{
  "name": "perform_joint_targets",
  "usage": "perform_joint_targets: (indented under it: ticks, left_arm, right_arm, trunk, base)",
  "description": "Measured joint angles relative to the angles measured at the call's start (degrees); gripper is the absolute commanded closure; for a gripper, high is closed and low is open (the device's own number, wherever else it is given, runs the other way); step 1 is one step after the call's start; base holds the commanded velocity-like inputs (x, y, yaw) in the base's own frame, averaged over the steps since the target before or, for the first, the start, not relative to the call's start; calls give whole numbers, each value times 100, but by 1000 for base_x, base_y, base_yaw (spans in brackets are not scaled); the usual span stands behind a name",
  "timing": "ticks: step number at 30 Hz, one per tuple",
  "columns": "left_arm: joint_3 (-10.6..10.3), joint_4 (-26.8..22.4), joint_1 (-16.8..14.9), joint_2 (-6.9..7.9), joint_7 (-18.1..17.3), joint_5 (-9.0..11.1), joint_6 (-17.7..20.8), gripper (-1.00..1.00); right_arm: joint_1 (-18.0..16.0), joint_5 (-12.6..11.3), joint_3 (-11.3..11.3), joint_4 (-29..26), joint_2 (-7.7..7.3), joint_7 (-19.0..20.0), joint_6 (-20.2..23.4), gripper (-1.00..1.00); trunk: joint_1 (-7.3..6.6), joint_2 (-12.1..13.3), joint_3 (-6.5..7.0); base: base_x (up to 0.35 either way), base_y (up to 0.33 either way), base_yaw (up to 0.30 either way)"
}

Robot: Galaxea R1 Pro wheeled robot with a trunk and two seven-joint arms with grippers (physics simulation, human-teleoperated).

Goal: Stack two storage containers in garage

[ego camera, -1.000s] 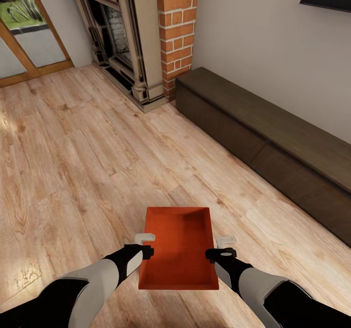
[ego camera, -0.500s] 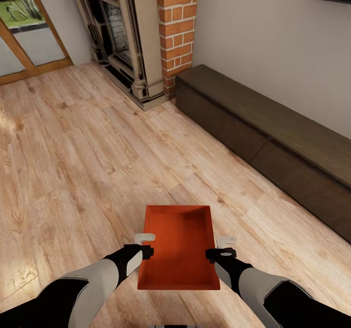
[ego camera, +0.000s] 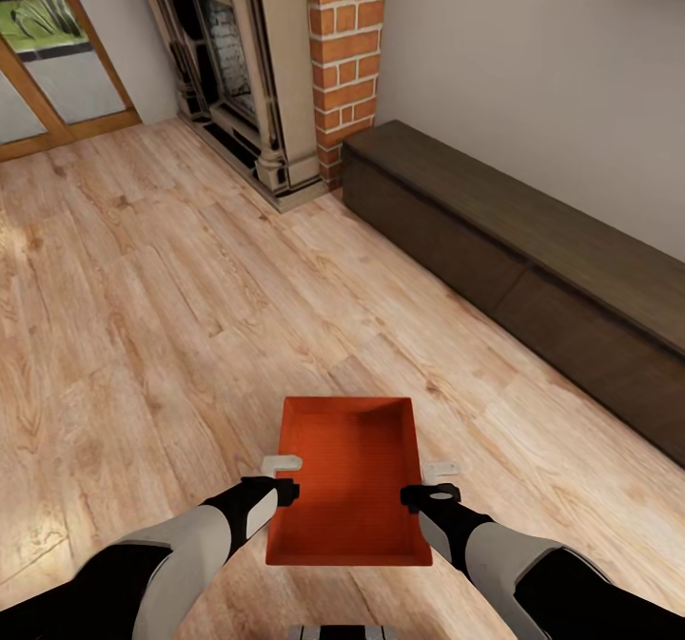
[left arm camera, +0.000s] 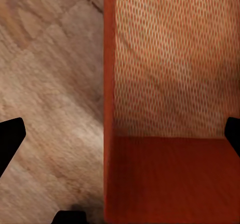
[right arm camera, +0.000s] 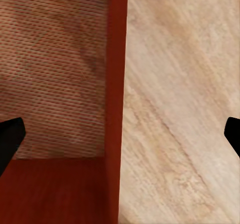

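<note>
1. Head view, nearest to us: our two arms reach forward and down, the left gripper at the left long wall of the storage container and the right gripper at its right long wall.
2. We see the orange-red bin resting between the two grippers, its open top facing up, its long sides running away from us, on the light wood-plank floor of the living room.
3. Left wrist view: our left gripper's dark fingertips stand wide apart, one over the planks outside the bin and one over its ribbed inside, with the thin wall running between them; they straddle the wall, and we cannot tell whether the pads press on it.
4. Right wrist view: our right gripper's fingertips stand just as wide, one inside the bin and one over the floor, the container wall between them; again we cannot tell whether they touch it.
5. Farther off, a long dark low cabinet runs along the white wall on the right.
6. Beyond it stands the red-brick fireplace, and at far left the wood-framed glass doors.
</note>
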Motion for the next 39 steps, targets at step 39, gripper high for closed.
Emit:
perform_joint_targets:
  ticks: [39]
  left_arm:
    - [0, 0, 0, 21, 0, 16, 0, -100]
  right_arm:
    - [0, 7, -4, 0, -23, 230, -8, -100]
  trunk:
    - [660, -1205, -539]
  base:
    - [0, 0, 0]
